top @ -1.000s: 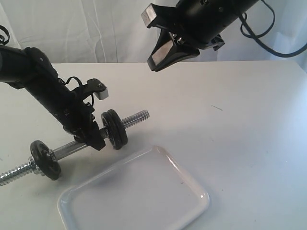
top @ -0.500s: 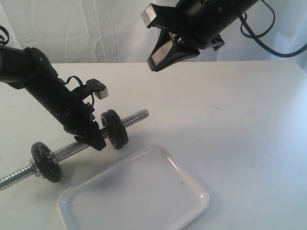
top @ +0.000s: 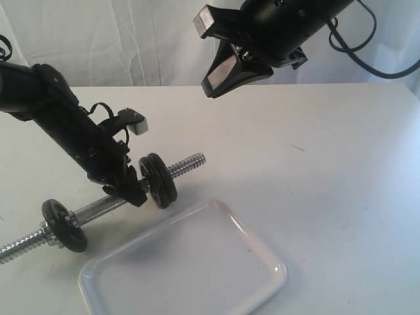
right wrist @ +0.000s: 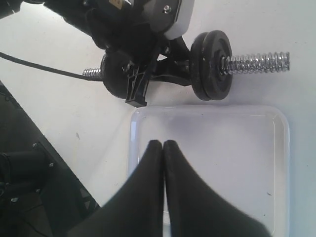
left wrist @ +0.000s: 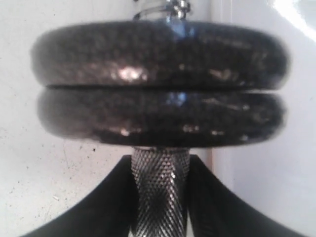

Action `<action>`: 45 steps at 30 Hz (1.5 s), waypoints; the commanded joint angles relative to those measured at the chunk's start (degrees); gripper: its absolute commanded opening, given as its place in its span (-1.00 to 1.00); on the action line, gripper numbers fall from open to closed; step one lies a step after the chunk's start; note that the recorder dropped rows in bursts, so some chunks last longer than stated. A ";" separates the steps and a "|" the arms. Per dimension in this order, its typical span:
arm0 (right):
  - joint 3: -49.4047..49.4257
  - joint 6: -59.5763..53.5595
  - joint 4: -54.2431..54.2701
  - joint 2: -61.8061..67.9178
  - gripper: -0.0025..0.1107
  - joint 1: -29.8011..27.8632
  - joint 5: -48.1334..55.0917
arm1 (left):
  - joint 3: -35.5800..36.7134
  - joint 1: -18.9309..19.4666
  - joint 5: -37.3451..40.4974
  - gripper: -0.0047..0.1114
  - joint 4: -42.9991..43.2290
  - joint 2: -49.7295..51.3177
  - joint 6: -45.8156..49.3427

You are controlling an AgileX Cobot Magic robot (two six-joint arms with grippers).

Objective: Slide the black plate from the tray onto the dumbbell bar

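My left gripper (top: 133, 189) (left wrist: 160, 170) is partly open around the knurled middle of the dumbbell bar (top: 98, 209) (left wrist: 159, 192), right behind a pair of black discs pressed together. The outer disc, nearer the threaded end (top: 188, 163), looks like the black plate (top: 165, 188) (left wrist: 158, 54) (right wrist: 220, 61). Another black disc (top: 63, 225) sits near the bar's other end. The white tray (top: 190, 262) (right wrist: 256, 163) lies just in front of the bar with nothing on it. My right gripper (top: 213, 85) (right wrist: 163, 144) hangs high over the table, shut and holding nothing.
The white table (top: 328, 164) stretches to the right of the tray. A white cloth backdrop (top: 131, 39) hangs behind. A black cable (top: 367, 59) trails from the right arm. A dark stand (right wrist: 24, 173) shows at the table's edge in the right wrist view.
The left gripper and the bar between its fingers have shifted slightly toward the tray, the far disc and threaded end sinking a little. The right arm has not moved.
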 commanded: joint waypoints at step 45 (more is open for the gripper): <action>27.19 3.73 -29.66 -23.81 -0.96 -1.40 -36.45 | 21.76 10.92 -26.65 -0.92 -1.11 -49.26 -19.56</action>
